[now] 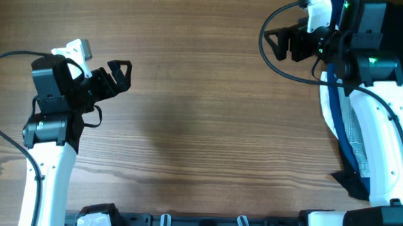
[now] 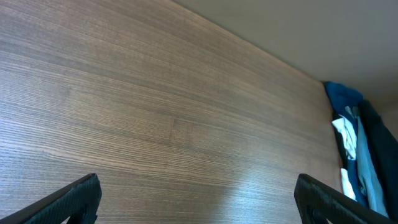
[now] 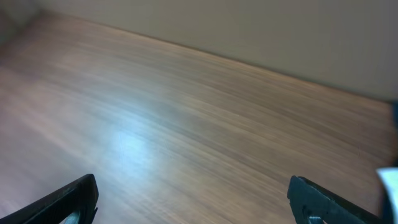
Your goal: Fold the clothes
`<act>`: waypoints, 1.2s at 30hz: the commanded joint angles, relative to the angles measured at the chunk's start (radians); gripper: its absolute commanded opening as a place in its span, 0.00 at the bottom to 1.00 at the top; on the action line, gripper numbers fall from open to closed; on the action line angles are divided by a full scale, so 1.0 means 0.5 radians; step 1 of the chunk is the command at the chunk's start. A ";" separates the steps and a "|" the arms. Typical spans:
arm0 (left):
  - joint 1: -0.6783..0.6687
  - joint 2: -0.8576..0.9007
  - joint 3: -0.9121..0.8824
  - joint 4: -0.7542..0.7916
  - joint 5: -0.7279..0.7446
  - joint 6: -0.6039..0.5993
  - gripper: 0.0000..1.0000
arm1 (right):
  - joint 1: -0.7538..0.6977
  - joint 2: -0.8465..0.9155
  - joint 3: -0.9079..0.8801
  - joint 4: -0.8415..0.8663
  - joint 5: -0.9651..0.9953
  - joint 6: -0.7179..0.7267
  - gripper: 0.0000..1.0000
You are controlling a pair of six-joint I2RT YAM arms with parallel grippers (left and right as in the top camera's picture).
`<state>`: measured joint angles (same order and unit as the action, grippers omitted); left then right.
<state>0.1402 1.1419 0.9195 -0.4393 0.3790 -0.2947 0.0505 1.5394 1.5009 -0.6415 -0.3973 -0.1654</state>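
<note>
Nothing of the folding is done yet, as far as these views show; the tabletop (image 1: 201, 120) lies bare between the two arms, with no garment spread on it; the left claw (image 1: 125, 75) hovers over the left side with its jaws wide apart and nothing between them; the right claw (image 1: 274, 42) hangs at the far right corner, just as wide and just as empty; the clothes sit in a heap of garments (image 1: 347, 136) along the right edge, partly under the right arm (image 1: 381, 134); blue, white and pale denim show there; the black shorts (image 1: 347, 181) seem to be the dark corner poking out at the near end of that heap, though too little shows to be sure; everything is left, by my judgement: pulling the shorts out, laying them flat, and making the folds.
</note>
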 commanded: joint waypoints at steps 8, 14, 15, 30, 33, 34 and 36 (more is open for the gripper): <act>0.004 0.014 0.033 0.001 -0.072 -0.003 1.00 | -0.218 0.076 0.048 0.166 0.817 0.143 1.00; 0.004 0.019 0.033 0.001 -0.134 -0.003 1.00 | -0.397 0.249 0.048 0.230 0.817 0.145 1.00; 0.004 0.030 0.033 0.001 -0.140 -0.004 1.00 | -0.422 0.285 0.048 0.228 0.819 0.143 1.00; 0.004 0.208 0.033 0.002 -0.140 -0.011 1.00 | -0.980 0.687 0.042 0.033 0.517 -0.129 0.95; 0.004 0.208 0.034 0.010 -0.140 -0.011 1.00 | -0.912 0.833 0.034 0.008 0.488 -0.121 0.91; 0.004 0.208 0.033 0.012 -0.140 -0.011 1.00 | -0.910 0.863 0.034 0.010 0.520 -0.117 0.89; 0.004 0.208 0.033 0.017 -0.140 -0.011 1.00 | -0.911 0.898 0.034 0.022 0.634 -0.060 0.88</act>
<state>0.1402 1.2400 0.9195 -0.4377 0.3183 -0.2947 -0.4061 1.9602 1.5089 -0.6353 -0.1249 -0.2100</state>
